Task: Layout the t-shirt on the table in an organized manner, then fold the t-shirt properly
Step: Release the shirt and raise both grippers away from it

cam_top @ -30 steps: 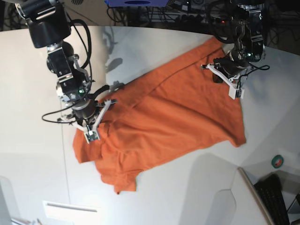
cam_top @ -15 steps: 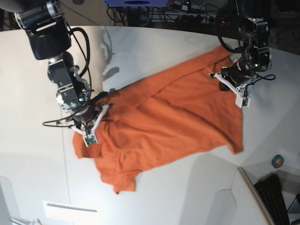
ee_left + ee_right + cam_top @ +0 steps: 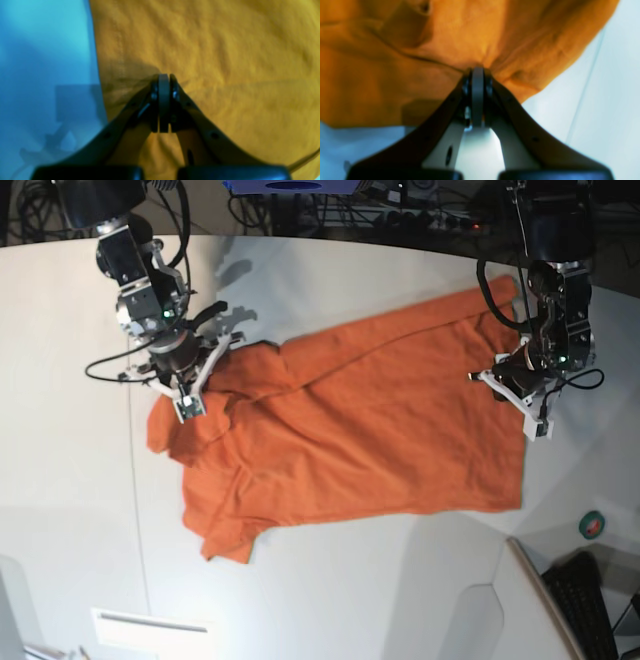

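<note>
T-shirt (image 3: 350,430): lying spread across the middle of the table (image 3: 330,600), reaching toward its far curved edge.
Left gripper (image 3: 163,82): pinching the t-shirt's hem edge, jaws clamped.
Right gripper (image 3: 477,75): clenching bunched shoulder cloth.

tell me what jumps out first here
The orange t-shirt sprawls across the middle of the white table, mostly flat but rumpled at one end. The left gripper is shut on its hem at one side, and the right gripper is shut on the bunched cloth at the other.
</note>
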Tool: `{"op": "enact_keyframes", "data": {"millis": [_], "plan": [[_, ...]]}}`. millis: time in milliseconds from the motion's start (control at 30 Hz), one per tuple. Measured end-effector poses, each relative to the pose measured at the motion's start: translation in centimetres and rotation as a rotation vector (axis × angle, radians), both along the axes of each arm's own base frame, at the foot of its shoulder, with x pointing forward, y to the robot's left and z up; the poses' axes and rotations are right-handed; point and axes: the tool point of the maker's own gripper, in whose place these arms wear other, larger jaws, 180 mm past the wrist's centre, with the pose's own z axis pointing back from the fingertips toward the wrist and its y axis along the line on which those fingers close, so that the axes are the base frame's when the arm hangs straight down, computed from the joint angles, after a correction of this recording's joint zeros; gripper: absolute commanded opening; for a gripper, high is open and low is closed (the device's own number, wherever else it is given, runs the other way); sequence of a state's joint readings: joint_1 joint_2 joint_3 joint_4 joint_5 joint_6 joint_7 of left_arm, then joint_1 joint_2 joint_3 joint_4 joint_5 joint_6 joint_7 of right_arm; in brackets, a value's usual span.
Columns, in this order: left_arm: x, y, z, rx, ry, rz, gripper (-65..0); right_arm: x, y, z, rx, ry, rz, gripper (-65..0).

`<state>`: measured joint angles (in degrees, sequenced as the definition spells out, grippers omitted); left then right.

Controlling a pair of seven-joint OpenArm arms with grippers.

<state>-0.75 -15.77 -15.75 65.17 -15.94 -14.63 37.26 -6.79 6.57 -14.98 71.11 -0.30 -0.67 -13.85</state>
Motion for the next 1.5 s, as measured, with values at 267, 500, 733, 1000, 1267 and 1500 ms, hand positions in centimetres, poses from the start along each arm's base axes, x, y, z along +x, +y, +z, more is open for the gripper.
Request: {"op": "enact_keyframes", "data": {"millis": [267,500,733,1000,1267,1500], "plan": [[2.0,-1.1,3.9,0.022,-0.122,-0.050,-65.0,1.2,1.4,5.5,0.058,-0.133,0.004,-65.0],[-2.7,-2.6,4.0,0.047,-0.098,-0.112,-65.0,2.2,-2.2,8.0,0.037,-0.204,-0.078,-65.0],[-2.9,-4.5,6.8,0.040,-0.259,-0.139,-65.0,2.1,-5.8,8.2,0.012,-0.214,-0.170,-65.0],[-4.2,-7.7,7.0,-0.007,-0.377,-0.194,-65.0,-0.4,-8.3,8.4,0.002,-0.276,-0.219,-65.0],[-5.6,-10.6,5.9,-0.056,-0.343,-0.250,-65.0,-4.1,-8.8,8.7,0.013,-0.372,-0.206,-65.0],[-5.8,-13.6,6.2,-0.100,-0.351,-0.312,-65.0,-6.1,-9.8,8.6,0.003,-0.390,-0.227,-65.0]]}}
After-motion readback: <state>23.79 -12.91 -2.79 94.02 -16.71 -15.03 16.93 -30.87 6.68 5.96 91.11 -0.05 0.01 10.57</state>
